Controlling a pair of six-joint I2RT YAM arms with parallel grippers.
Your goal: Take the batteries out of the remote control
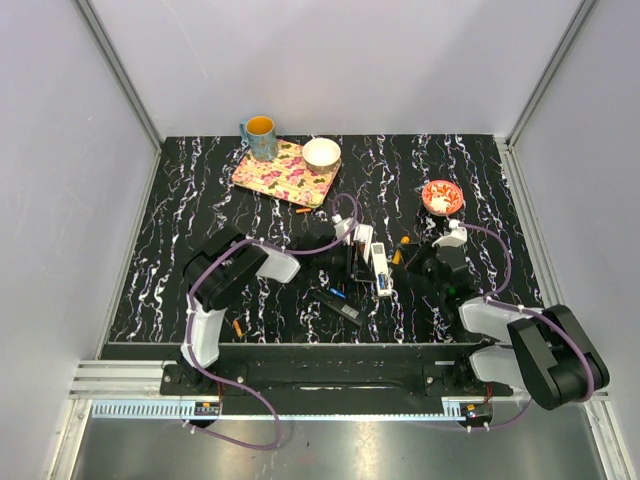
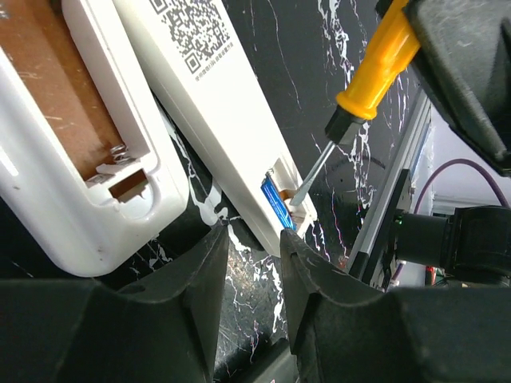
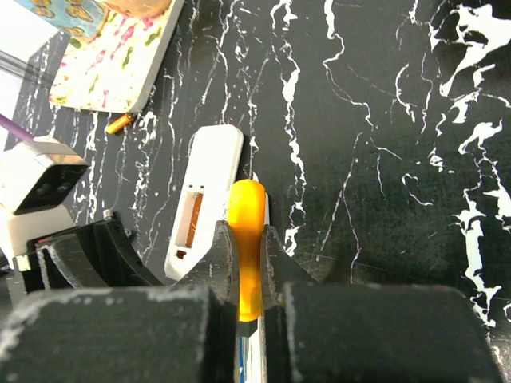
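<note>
The white remote (image 2: 227, 128) bears a QR code (image 2: 192, 28); its small print is unreadable. The right gripper (image 3: 249, 247) clamps an orange-handled screwdriver (image 2: 367, 76), its tip at the blue battery (image 2: 277, 204) in the remote's end. The left gripper (image 2: 252, 257) hangs there, fingers close together; whether it grips anything is unclear.

Two white remotes (image 1: 366, 243) lie side by side at the middle of the black, white-veined counter (image 1: 180, 215). The left tool (image 1: 350, 262) is at their left and the right tool (image 1: 418, 262) at their right, with an orange-handled screwdriver (image 1: 398, 256) at its tip. Nearer lies a flat black bar (image 1: 346, 308), a blue battery (image 1: 337, 294) just beside it. An orange battery (image 1: 303, 211) lies by the floral tray (image 1: 272, 176), which bears a blue mug (image 1: 260, 138) and a white bowl (image 1: 322, 153). A second orange battery (image 1: 237, 327) lies near the left arm's base. A red bowl (image 1: 441, 196) stands at the right.
</note>
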